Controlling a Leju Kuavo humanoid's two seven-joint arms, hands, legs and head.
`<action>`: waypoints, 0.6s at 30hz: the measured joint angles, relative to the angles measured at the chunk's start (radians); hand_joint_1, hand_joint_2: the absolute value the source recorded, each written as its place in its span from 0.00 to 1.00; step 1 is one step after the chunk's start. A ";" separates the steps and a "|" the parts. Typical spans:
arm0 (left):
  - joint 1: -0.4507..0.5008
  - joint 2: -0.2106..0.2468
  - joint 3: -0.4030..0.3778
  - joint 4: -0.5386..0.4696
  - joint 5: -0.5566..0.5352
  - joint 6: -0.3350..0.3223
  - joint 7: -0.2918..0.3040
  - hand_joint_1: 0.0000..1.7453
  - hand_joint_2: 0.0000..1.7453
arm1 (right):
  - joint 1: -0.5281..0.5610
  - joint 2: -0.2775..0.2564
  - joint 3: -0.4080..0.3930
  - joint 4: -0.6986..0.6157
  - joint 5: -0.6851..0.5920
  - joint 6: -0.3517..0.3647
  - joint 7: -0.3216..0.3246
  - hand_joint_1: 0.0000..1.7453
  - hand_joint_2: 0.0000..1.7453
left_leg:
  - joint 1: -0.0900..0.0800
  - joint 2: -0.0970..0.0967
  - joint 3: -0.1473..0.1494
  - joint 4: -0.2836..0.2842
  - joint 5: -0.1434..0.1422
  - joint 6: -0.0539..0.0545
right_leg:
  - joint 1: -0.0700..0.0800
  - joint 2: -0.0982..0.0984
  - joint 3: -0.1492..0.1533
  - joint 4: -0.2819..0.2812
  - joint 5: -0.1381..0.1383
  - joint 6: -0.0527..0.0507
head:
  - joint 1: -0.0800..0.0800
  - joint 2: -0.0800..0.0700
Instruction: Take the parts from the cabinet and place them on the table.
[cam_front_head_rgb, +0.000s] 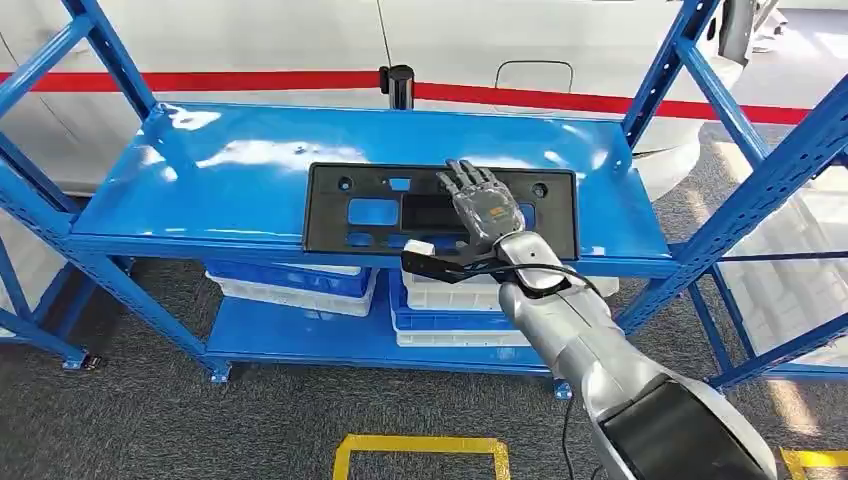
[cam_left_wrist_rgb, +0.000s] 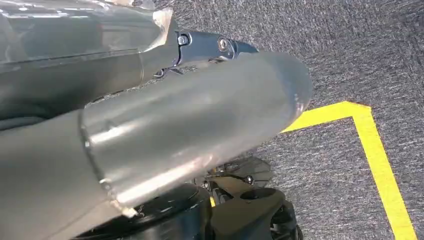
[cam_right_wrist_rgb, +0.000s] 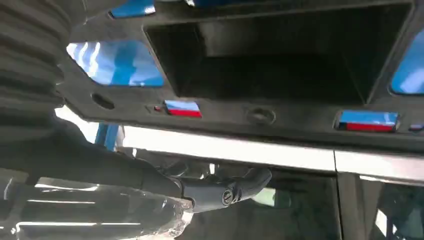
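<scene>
A long black plastic panel with several cut-outs is held up above the top shelf of the blue cabinet, near its front edge. My right hand lies over the panel's right half, fingers spread and pointing away from me, holding the panel. In the right wrist view the panel is very close, blue shelf showing through its openings, beside my hand's grey ribbed cover.
Blue and white bins stand on the lower shelf. Blue uprights frame the cabinet on both sides. The side of a white vehicle with a red stripe runs behind. Yellow tape marks the grey carpet.
</scene>
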 joint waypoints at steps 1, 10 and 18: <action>0.000 0.000 0.000 0.000 0.000 0.001 0.001 0.00 0.00 | 0.003 0.000 -0.003 0.003 0.001 -0.003 0.000 0.00 1.00 | 0.000 0.000 0.000 0.000 0.000 0.000 | 0.000 0.000 0.000 0.000 0.000 0.000 | 0.000 0.000; 0.000 0.000 0.009 0.001 -0.001 0.007 0.015 0.00 0.00 | 0.005 -0.002 -0.018 0.017 0.012 -0.004 0.003 0.00 1.00 | 0.000 0.000 0.000 0.000 0.000 0.000 | 0.000 0.000 0.000 0.000 0.000 0.000 | 0.000 0.000; 0.000 0.000 0.010 0.001 -0.010 0.006 0.007 0.00 0.00 | 0.000 -0.011 -0.030 0.018 0.022 -0.017 0.003 0.00 1.00 | 0.000 0.000 0.000 0.000 0.000 0.000 | 0.000 0.000 0.000 0.000 0.000 0.000 | 0.000 0.000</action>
